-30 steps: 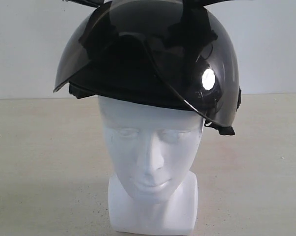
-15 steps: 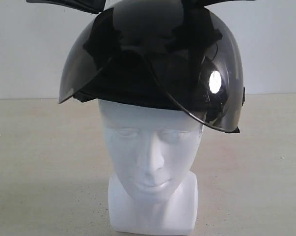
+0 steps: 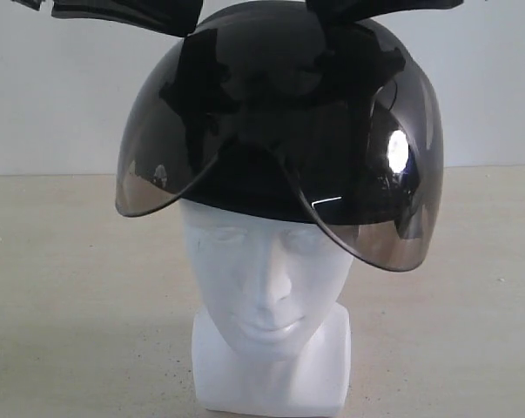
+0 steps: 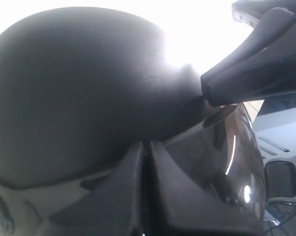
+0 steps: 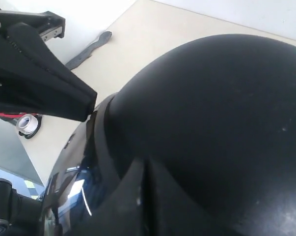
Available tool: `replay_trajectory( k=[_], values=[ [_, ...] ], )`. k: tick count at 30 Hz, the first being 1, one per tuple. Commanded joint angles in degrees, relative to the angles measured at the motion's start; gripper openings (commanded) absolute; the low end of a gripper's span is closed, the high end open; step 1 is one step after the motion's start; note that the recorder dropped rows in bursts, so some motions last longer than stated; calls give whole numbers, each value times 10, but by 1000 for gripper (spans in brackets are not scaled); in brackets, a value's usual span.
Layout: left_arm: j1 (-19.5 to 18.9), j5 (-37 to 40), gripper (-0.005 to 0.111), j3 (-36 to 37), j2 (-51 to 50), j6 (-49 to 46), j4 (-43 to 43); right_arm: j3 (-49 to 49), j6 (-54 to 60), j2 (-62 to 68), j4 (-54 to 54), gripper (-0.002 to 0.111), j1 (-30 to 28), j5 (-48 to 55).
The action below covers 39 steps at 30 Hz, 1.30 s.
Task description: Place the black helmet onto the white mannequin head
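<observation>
black helmet [image 3: 279, 96] over white mannequin head [image 3: 266, 287], visor [image 3: 371, 239] covering forehead; left tool [image 4: 144, 147], right tool [image 5: 144, 164] apart from each other

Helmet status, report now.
Left gripper and right gripper shut, tips at top edge of visor. Black helmet sits on white mannequin head, forehead covered. Nothing in the way.

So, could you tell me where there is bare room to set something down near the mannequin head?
The table is bare on both sides of the white mannequin head, out to the picture's edges and back to the wall. It is crowded above, where the left gripper and right gripper meet the black helmet.
</observation>
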<state>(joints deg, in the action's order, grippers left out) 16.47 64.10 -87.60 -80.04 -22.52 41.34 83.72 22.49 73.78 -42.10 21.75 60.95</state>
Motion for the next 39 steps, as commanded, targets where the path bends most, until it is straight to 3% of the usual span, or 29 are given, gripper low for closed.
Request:
replay_trajectory(
  k=[1, 10, 31, 39],
  values=[
    [7, 59, 4, 36, -14, 0, -19, -12, 8, 1, 8, 0, 0, 39],
    [7, 59, 4, 60, -14, 0, -28, -99, 38, 1, -10, 0, 0, 19],
    [7, 59, 4, 91, -12, -2, -35, -104, 46, 1, -11, 0, 0, 45],
    [7, 59, 4, 91, 31, -2, -39, -104, 47, -13, -13, 0, 0, 28]
  ],
)
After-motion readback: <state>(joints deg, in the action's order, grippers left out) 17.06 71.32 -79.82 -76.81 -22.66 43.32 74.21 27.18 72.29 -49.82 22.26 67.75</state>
